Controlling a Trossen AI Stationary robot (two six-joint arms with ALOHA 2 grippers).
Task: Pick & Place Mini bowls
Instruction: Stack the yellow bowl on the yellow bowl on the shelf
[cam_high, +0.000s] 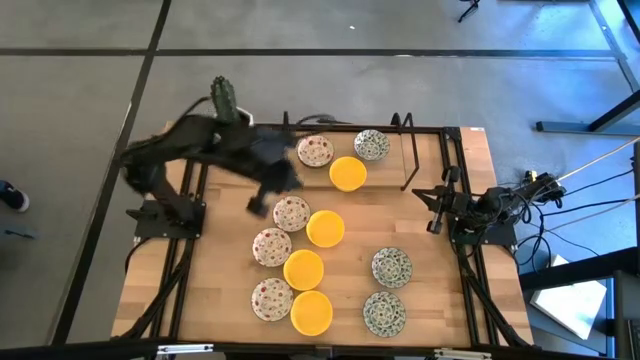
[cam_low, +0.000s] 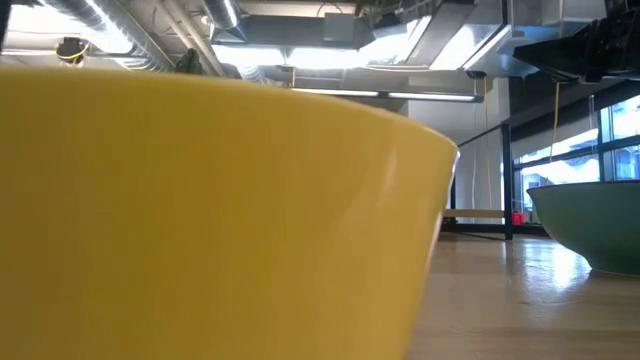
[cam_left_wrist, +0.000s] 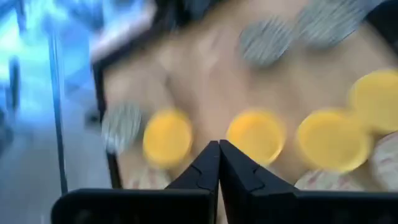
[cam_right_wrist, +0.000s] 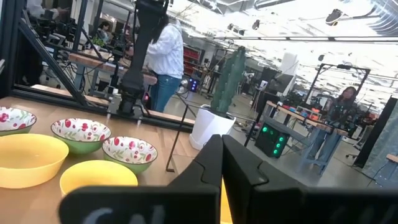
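Left gripper (cam_left_wrist: 219, 163), fingers pressed together & holding nothing, hangs above the table's (cam_high: 440, 230) rows of mini bowls (cam_high: 304, 268), while right gripper (cam_right_wrist: 222, 163), also closed & empty, waits at the table's right edge.

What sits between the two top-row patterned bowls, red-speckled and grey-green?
High view: bare wood directly between the red-speckled bowl and grey-green bowl; a yellow bowl sits just below the gap.

Bright overhead light — left wrist view smeared, motion-blurred.
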